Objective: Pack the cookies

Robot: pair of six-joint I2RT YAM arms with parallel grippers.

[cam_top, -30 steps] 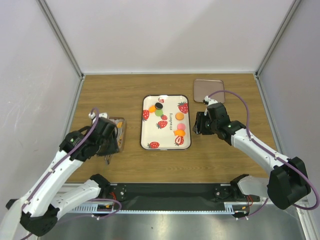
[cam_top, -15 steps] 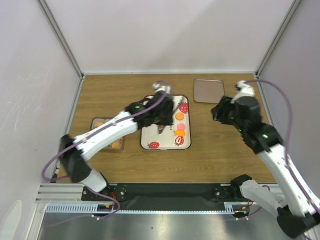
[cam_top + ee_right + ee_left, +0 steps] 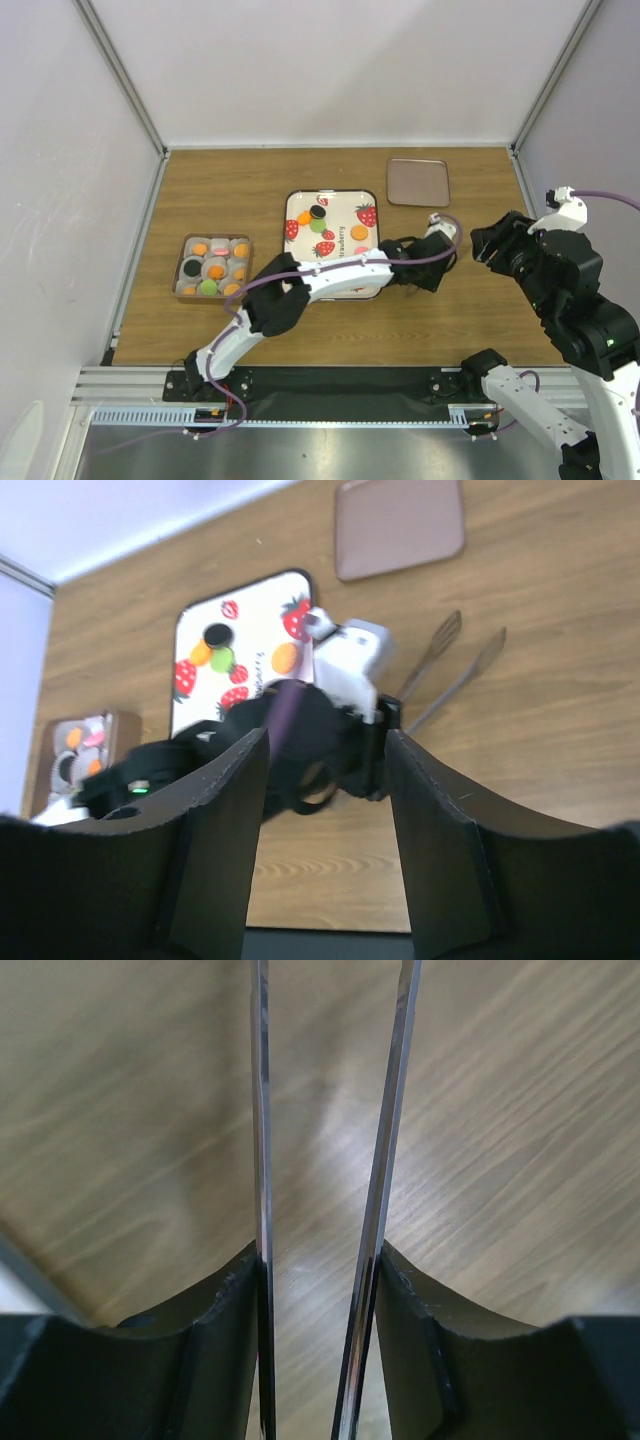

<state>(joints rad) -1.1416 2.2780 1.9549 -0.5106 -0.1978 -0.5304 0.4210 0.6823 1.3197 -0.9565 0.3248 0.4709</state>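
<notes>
1. The left arm (image 3: 330, 278) hides the tray's (image 3: 340, 208) near right part; we see cookies (image 3: 318, 213) on it and in the box (image 3: 178, 270);
2. Left gripper (image 3: 320, 1290) clamps tongs (image 3: 466, 671); right gripper (image 3: 325, 740) gapes empty;
3. Wooden table (image 3: 450, 310); pale walls (image 3: 330, 70).

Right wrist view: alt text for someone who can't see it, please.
The left gripper holds metal tongs over the table, framed by the open right gripper. Behind lie a strawberry-print tray with cookies and a brown lid.
</notes>
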